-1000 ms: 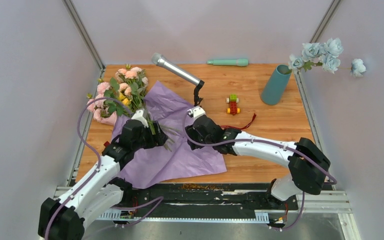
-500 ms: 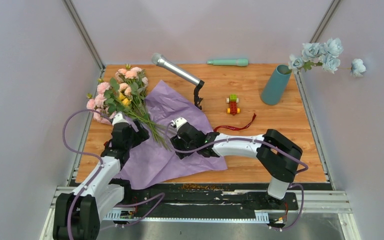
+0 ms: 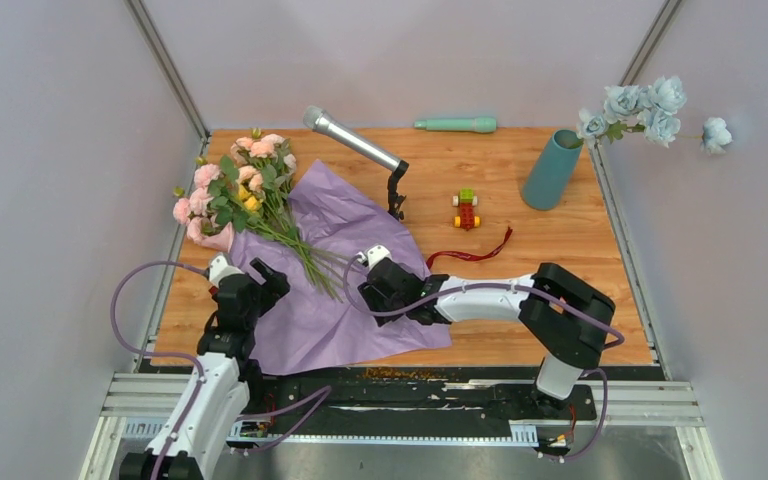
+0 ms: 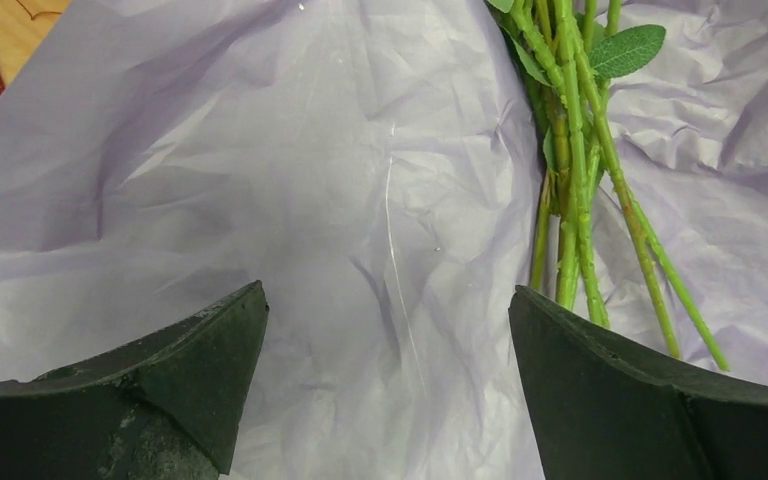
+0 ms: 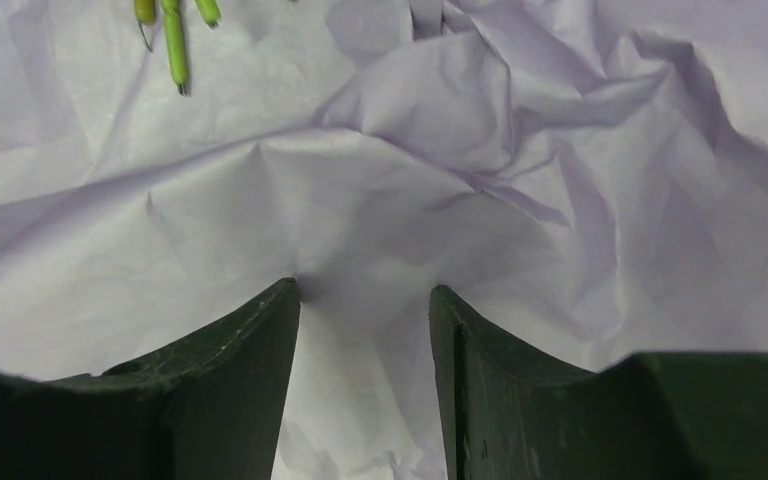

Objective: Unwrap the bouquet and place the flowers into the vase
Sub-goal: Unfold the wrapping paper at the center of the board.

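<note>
Flowers (image 3: 235, 185) lie unwrapped at the far left of the bench (image 3: 560, 260). Their blooms reach past its left edge, and their thin green stems (image 4: 570, 200) run down onto the spread lilac paper wrap (image 3: 360, 215).

The left gripper (image 4: 385, 300) hovers over that paper near its left edge. Its jaws are wide apart with nothing between them. In the left wrist view the stem ends lie just beyond the right fingertip (image 4: 560, 320), fanned a little on the creased sheet, with one leaf (image 4: 628, 50) among them.

The right gripper (image 5: 365, 290) sits low over the middle of the paper, to the right of the stems. Its jaws are partly apart and crumpled paper shows in the gap. Creases run toward one fingertip (image 5: 280, 300), but whether it presses the sheet cannot be told. A few cut stem tips (image 5: 175, 45) show at the top left of the right wrist view.

A dark red ribbon (image 3: 475, 253) lies loose on the wood just right of the paper. Beyond the paper a microphone (image 3: 350, 140) leans on its small black stand, with a small toy car (image 3: 467, 209) to its right and a mint-green rod (image 3: 455, 125) at the back edge. The teal vase (image 3: 552, 168) stands at the far right corner, well apart from the flowers. Pale blue flowers (image 3: 640, 105) hang just beside its mouth.
</note>
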`<state>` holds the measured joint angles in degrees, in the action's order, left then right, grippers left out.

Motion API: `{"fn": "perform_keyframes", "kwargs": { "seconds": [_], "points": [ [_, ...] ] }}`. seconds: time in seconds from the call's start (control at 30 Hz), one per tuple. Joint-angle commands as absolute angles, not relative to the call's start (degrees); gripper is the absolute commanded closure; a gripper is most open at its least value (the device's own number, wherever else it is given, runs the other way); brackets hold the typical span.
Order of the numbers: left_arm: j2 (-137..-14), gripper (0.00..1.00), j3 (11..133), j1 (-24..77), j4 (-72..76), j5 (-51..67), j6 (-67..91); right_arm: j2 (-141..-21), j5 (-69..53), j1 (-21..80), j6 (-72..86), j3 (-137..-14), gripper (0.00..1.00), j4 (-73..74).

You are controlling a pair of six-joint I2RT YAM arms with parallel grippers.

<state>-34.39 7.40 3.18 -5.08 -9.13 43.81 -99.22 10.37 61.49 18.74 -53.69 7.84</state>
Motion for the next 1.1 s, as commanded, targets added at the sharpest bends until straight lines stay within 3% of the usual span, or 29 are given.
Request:
{"fn": "perform_keyframes", "kwargs": {
  "seconds": [0.0,0.23,0.47,0.73,1.07],
  "points": [
    [-30.88,0.02,8.05,2.58,-8.3,-8.89,46.35,-95.89,11.35,61.72,20.39,-51.26,0.48,9.33],
    [-32.35,0.02,17.81,2.55,-10.32,-2.17,46.02,-88.81,10.68,61.5,18.55,-51.76,0.46,12.22],
    [-41.23,0.06,23.06,2.48,-2.55,2.68,46.82,-80.64,8.97,58.89,18.28,-50.81,0.46,13.98],
    [-51.14,0.37,22.08,2.38,8.46,5.35,51.49,-73.38,9.49,57.19,18.87,-48.18,0.46,14.87],
    [-61.0,0.57,22.04,2.31,13.08,4.47,48.68,-66.95,10.22,56.01,20.4,-44.98,0.47,15.42]
  ]
}}
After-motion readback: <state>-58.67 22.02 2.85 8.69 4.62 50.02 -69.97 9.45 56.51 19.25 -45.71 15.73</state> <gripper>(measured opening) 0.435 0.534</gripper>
